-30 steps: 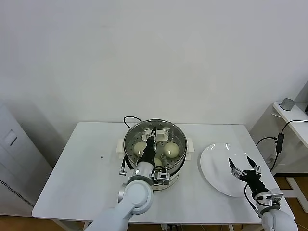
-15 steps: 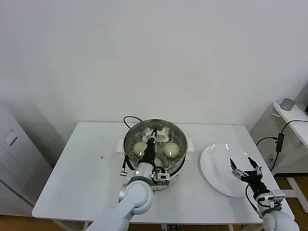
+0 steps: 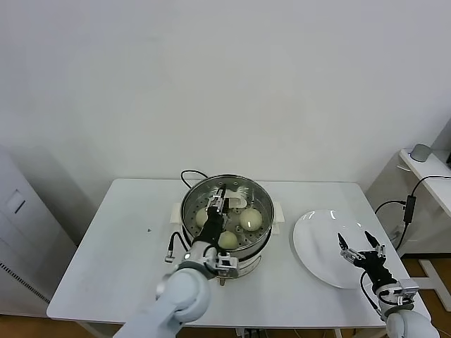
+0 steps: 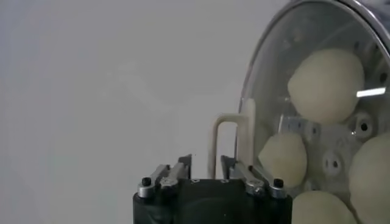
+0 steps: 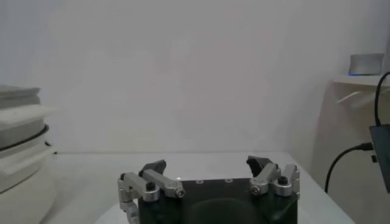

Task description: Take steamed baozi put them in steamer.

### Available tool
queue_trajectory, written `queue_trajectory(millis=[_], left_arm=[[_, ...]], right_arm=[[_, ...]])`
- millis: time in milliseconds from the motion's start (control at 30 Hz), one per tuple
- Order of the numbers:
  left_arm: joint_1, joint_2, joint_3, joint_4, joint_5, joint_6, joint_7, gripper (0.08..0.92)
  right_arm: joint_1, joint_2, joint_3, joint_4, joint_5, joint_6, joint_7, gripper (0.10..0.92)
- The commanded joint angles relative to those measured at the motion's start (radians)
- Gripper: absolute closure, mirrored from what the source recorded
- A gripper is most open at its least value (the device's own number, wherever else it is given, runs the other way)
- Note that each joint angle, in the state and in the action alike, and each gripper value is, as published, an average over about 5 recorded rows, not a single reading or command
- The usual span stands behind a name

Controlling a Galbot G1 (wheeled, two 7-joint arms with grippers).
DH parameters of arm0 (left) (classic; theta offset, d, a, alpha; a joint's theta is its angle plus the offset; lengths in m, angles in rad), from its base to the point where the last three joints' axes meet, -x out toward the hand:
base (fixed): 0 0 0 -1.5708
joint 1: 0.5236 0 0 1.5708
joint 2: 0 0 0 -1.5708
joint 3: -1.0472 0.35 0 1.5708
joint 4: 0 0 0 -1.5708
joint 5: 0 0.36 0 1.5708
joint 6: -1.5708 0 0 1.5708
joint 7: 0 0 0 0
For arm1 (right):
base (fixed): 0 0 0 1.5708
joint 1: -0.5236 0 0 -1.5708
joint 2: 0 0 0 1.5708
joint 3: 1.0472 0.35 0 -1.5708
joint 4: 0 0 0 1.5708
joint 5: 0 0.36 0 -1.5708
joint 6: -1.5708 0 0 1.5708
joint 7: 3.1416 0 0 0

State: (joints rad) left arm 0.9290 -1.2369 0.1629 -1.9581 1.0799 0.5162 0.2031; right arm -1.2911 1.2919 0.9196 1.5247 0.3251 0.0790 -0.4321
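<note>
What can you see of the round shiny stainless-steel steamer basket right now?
The round shiny stainless-steel steamer basket sits upright on a cream-white cooker base near the middle of the white table. Its floor is perforated. The head view shows three cream-white buns inside; the left wrist view shows four through a glass lid with a cream handle, though I cannot tell exactly how the lid sits. The left gripper is over the basket, jaws open.

No readable txt, labels, brands or nos. anywhere; nothing legible on the steamer (image 3: 227,211), plate (image 3: 318,243) or counter (image 3: 127,246).
</note>
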Motion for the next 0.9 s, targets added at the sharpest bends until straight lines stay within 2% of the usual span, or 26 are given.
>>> queue_trajectory(millis=[33,100,267,400,500,633,767,900], left_arm=[[0.096,0.098,-0.177,-0.282,-0.768,-0.162,0.139,0.409],[0.107,0.094,-0.243,-0.297,-0.954,-0.178,0.119,0.348],[0.145,0.065,-0.469,-0.341,-1.421,-0.130,-0.063,0.215],[0.221,0.024,-0.672,-0.313,-1.564,-0.077,-0.153,0.180],[0.285,0.019,-0.784,-0.249,-1.585,-0.071,-0.179,0.177],[0.335,0.023,-0.865,-0.142,-1.583,-0.090,-0.194,0.177],[0.381,0.037,-0.880,-0.065,-1.542,-0.139,-0.152,0.177],[0.398,0.029,-0.864,-0.038,-1.539,-0.157,-0.142,0.177]], right_arm=[[0.006,0.000,-0.008,0.005,0.008,-0.007,0.003,0.203],[0.007,-0.001,-0.014,0.016,0.021,-0.018,0.008,0.203],[0.006,0.002,-0.042,0.046,0.067,-0.040,0.038,0.203],[0.011,0.002,-0.063,0.060,0.061,-0.046,0.068,0.203],[0.016,0.001,-0.065,0.060,0.049,-0.041,0.073,0.203],[0.023,0.002,-0.064,0.064,0.046,-0.045,0.092,0.203],[0.023,0.008,-0.057,0.076,0.032,-0.058,0.095,0.203],[0.017,0.013,-0.042,0.089,-0.021,-0.066,0.087,0.203]])
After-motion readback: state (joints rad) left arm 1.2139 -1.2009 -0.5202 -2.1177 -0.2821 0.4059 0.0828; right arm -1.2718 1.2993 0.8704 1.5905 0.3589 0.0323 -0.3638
